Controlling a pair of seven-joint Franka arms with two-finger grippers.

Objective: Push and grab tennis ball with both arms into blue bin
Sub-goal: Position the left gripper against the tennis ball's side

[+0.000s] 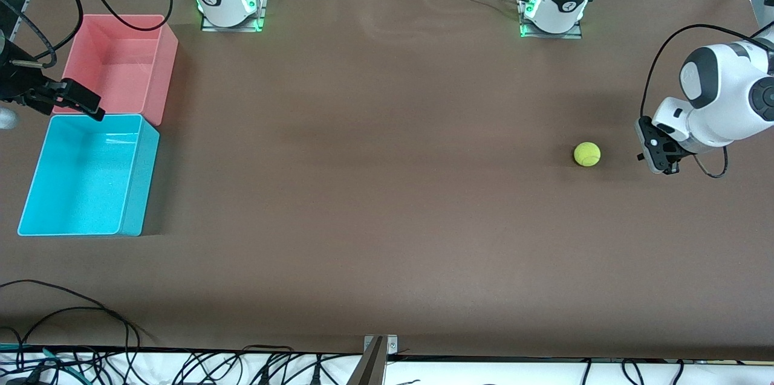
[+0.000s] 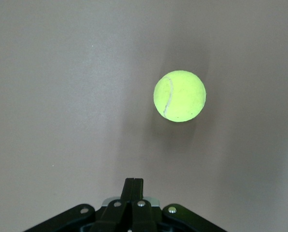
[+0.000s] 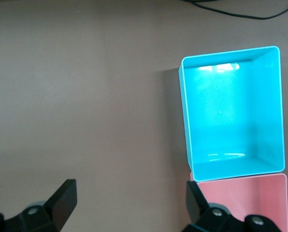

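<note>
Resting near the pressed-together left claw, tennis ball, right claw spread by blue bin

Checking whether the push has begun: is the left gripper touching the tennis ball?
Apart. The left wrist view shows bare table between the shut left gripper and the tennis ball.

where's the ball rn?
The ball sits on the table toward the left arm's end, beside the shut left gripper, apart from it.
</note>
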